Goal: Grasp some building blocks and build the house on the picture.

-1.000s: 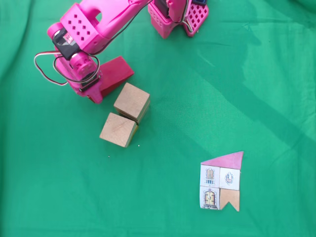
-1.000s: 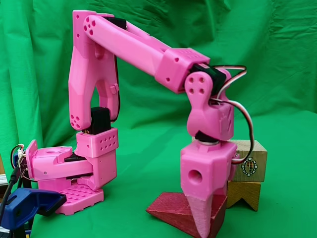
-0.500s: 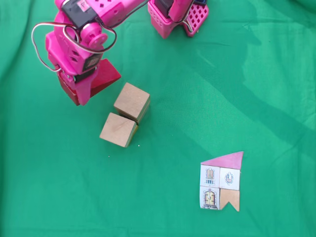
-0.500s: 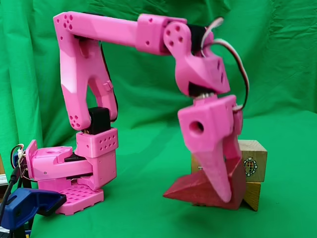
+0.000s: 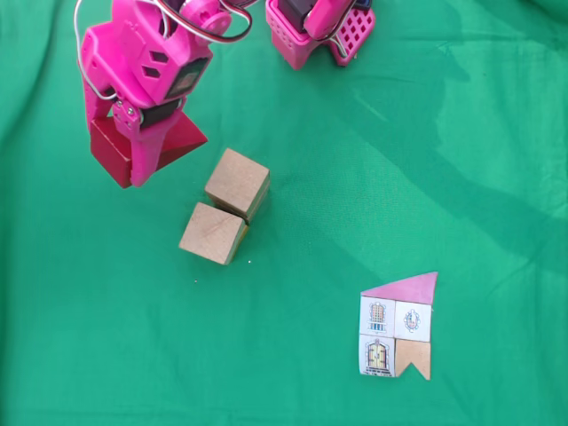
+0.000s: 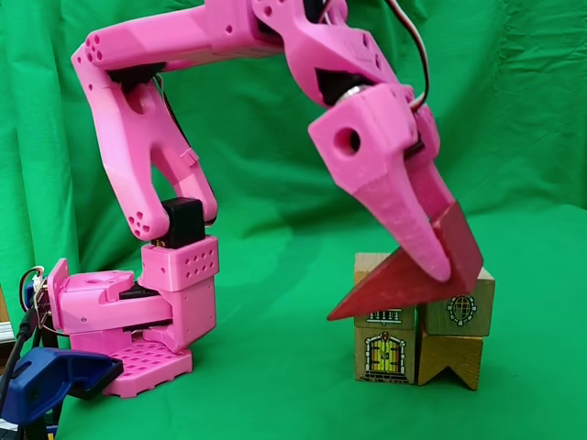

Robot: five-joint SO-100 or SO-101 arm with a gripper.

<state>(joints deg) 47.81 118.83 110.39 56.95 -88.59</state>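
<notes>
Green cloth [image 5: 373, 160], picture [image 5: 398, 327] apart.

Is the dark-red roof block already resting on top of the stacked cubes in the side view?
No. The gripper holds the dark-red block tilted in the air in front of the stacked cubes.

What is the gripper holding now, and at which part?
The gripper holds the dark-red slab, lifted off the cloth, pinched at its thick end.
</notes>
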